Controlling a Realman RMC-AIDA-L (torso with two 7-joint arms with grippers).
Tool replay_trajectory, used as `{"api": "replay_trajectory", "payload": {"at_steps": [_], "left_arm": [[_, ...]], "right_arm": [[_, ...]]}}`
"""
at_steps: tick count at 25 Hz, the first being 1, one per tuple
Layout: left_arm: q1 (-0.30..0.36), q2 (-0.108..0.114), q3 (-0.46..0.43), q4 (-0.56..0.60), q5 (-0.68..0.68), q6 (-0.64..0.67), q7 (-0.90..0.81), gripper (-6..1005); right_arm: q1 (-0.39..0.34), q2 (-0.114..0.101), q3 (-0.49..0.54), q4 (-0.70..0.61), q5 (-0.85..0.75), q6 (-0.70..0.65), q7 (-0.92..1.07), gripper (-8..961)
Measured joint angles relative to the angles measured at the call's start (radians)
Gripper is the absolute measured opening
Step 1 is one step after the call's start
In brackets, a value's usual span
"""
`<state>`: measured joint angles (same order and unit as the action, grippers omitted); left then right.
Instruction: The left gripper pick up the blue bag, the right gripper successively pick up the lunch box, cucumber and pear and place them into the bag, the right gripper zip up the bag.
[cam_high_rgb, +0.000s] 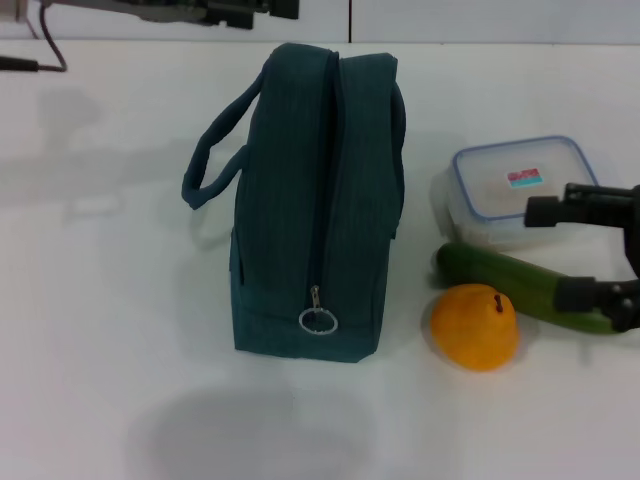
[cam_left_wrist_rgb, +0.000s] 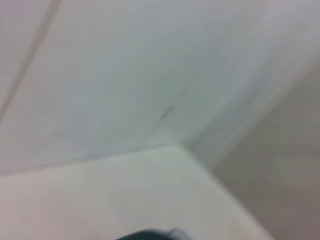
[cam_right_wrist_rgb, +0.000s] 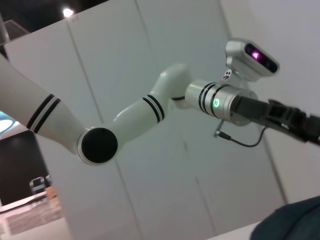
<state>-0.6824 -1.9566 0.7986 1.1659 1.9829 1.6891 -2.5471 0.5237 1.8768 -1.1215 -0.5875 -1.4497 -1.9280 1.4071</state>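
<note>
The blue bag (cam_high_rgb: 318, 200) stands in the middle of the white table, zipped shut, with its ring zip pull (cam_high_rgb: 318, 320) at the near end and a loop handle (cam_high_rgb: 215, 160) hanging to its left. The lunch box (cam_high_rgb: 520, 188), the cucumber (cam_high_rgb: 495, 275) and the pear (cam_high_rgb: 475, 326) lie to its right. My right gripper (cam_high_rgb: 548, 253) is open at the right edge, one finger over the lunch box and the other over the cucumber's right end. My left gripper (cam_high_rgb: 255, 12) is high at the table's far edge. It also shows in the right wrist view (cam_right_wrist_rgb: 295, 122) beyond its silver wrist with the green ring light (cam_right_wrist_rgb: 216, 103).
A black cable (cam_high_rgb: 45, 55) hangs from my left wrist above the far left corner of the table (cam_high_rgb: 110, 330). A corner of the bag shows in the right wrist view (cam_right_wrist_rgb: 295, 220). The left wrist view shows pale walls, the white table top and a bit of the bag.
</note>
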Motion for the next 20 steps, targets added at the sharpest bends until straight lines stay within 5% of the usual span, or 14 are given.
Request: {"api": "replay_trajectory", "payload": {"at_steps": [6, 20], "left_arm": [[-0.059, 0.016, 0.059, 0.02, 0.18, 0.024, -0.155, 886], [-0.077, 0.01, 0.154, 0.008, 0.278, 0.093, -0.229, 857]], "right_arm": [[-0.018, -0.007, 0.027, 0.013, -0.007, 0.003, -0.022, 875], [-0.024, -0.006, 0.031, 0.015, -0.012, 0.028, -0.04, 874]]}}
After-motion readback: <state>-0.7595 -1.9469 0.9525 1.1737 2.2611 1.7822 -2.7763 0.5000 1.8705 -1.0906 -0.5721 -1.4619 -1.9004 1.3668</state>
